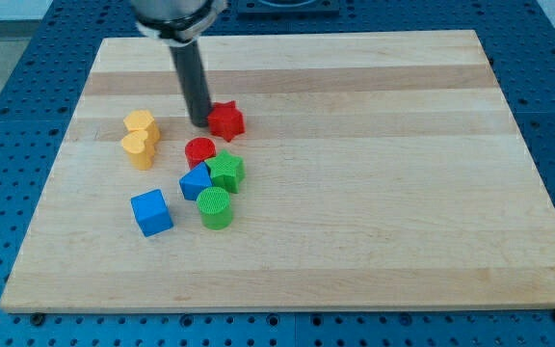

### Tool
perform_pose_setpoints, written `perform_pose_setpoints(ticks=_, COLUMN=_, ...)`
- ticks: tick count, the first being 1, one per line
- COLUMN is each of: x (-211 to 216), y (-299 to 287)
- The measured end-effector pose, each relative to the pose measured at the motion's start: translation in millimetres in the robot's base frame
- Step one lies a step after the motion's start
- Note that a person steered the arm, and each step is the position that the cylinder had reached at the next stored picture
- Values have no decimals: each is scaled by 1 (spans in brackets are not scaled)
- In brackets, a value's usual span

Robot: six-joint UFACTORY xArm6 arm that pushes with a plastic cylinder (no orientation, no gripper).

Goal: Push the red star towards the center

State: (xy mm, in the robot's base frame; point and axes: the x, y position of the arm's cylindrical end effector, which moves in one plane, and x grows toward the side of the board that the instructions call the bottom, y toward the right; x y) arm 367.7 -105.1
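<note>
On the pale wooden bench [374,193], towards the view's upper left, the red star-shaped block [226,120] lay left of the board's middle and above it. My tip [201,122], the lower end of the straight dark rod, stood just to the view's left of that star, touching it or very nearly so; the exact contact could not be made out. The tool was a plain rod with nothing that opens or closes, so it held nothing and only pressed sideways.

Just below the star sat a red cylinder block [199,151], near but apart from it. Below and right of that cylinder lay a green star-shaped block [225,171], touching a small blue triangular block [196,182] at its left. A green cylinder block [215,207] stood just beneath those two. A larger-looking blue cube block [151,212] lay apart at the view's lower left of the cluster.

To the view's left of the rod, a yellow hexagonal block and, below it, a yellow heart-shaped block sat together, the upper yellow block [142,124] touching the lower yellow block [139,148].
</note>
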Motion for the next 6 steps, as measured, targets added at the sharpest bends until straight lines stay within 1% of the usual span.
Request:
perform_pose_setpoints(ticks=1, x=3, y=0)
perform_pose_setpoints(ticks=2, x=11, y=-35)
perform_pose_setpoints(ticks=3, x=13, y=-37)
perform_pose_setpoints(ticks=5, x=13, y=57)
perform_pose_setpoints(ticks=6, x=14, y=43)
